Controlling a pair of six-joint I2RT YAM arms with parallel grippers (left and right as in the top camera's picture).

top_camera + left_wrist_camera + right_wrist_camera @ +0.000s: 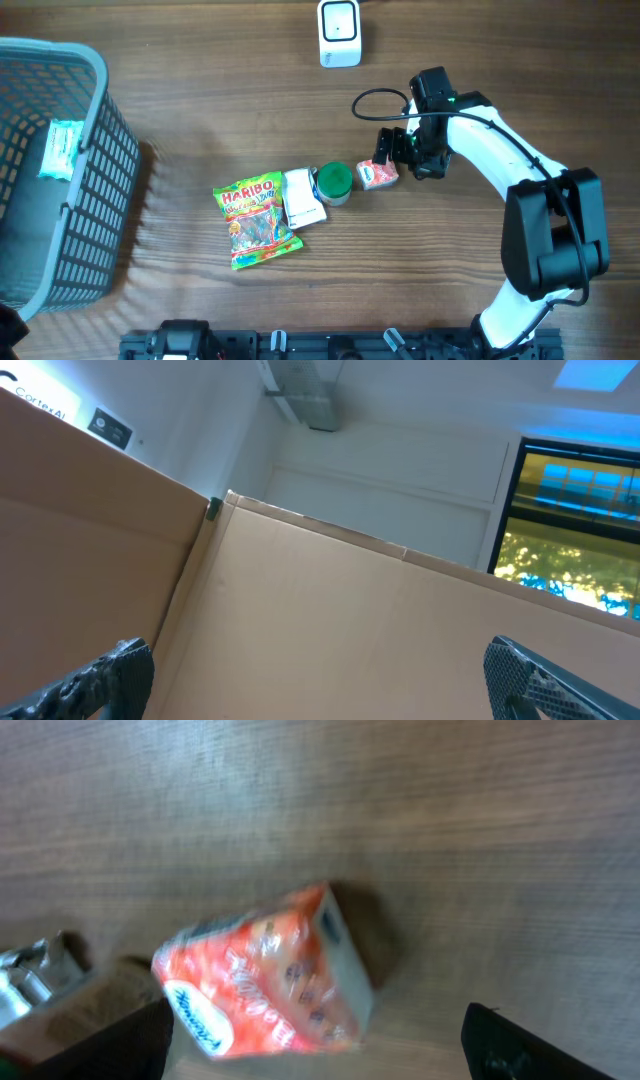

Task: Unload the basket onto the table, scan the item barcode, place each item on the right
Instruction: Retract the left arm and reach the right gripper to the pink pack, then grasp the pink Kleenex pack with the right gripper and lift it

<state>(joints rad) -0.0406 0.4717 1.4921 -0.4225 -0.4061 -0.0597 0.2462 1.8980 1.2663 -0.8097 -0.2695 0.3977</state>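
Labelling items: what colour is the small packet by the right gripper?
The packet is orange-red and white; right wrist view.

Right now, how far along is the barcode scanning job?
Possibly done: one pale packet lies in the grey basket. In hand: the open right gripper hovers over the orange packet, not gripping it. Left: grasp it, show it to the white scanner.

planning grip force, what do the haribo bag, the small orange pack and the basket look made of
Haribo bag: thin plastic film, glossy; its printed surface looks crinkled and catches light.
Small orange pack: probably soft printed plastic wrap, slightly shiny with rounded corners; the close view is blurred, so not certain.
Basket: likely rigid moulded plastic, matte grey, with open lattice walls.
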